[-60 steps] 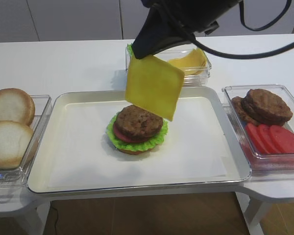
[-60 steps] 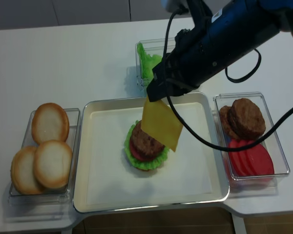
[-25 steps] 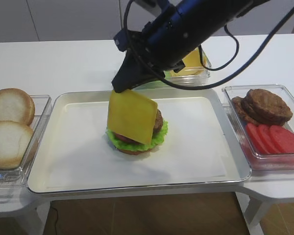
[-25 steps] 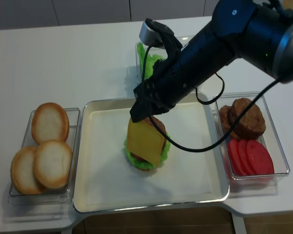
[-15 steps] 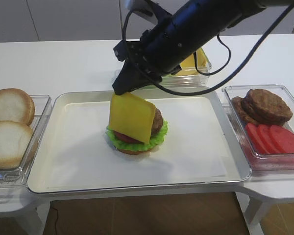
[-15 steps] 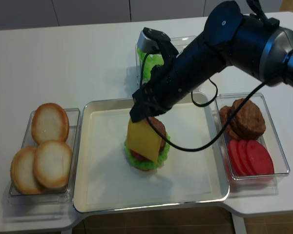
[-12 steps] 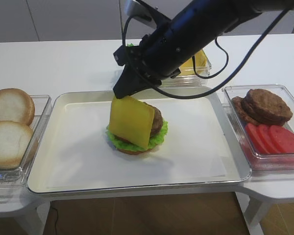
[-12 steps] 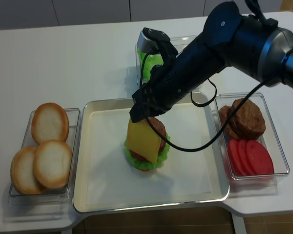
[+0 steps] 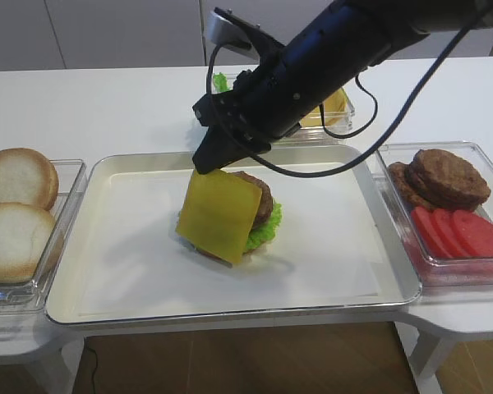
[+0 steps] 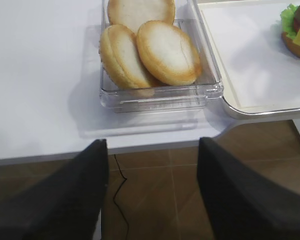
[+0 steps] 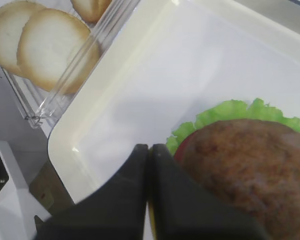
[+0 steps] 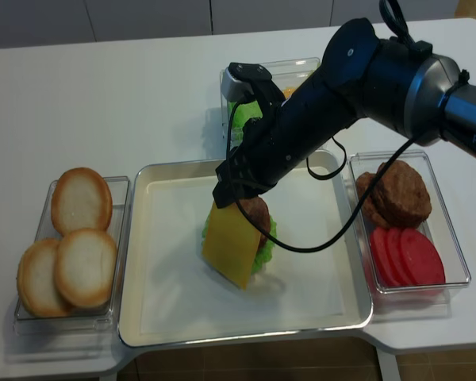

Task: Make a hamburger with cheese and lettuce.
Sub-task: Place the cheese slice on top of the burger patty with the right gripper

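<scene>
The hamburger (image 9: 256, 199) sits mid-tray as a stack of bun base, lettuce (image 9: 269, 223), tomato and a brown patty on top. My right gripper (image 9: 205, 162) hangs just above its left rear edge, shut on the top corner of the yellow cheese (image 9: 220, 215). The slice slants down over the stack's front-left side. From the right wrist, the closed fingers (image 11: 149, 150) pinch a yellow sliver beside the patty (image 11: 250, 170). In the realsense view the cheese (image 12: 232, 244) covers the burger's left half. My left gripper (image 10: 152, 142) is open and holds nothing, off the table's front edge.
The white tray (image 9: 131, 271) holds the burger. A clear box of bun halves (image 9: 16, 213) stands on the left. Patties and tomato slices (image 9: 448, 205) fill a box on the right. A back container (image 9: 329, 107) holds spare cheese and lettuce.
The right gripper has sunk a good way and the cheese's lower edge has swung forward and down, so the slice now slants over the burger's front-left. The left gripper is unseen earlier.
</scene>
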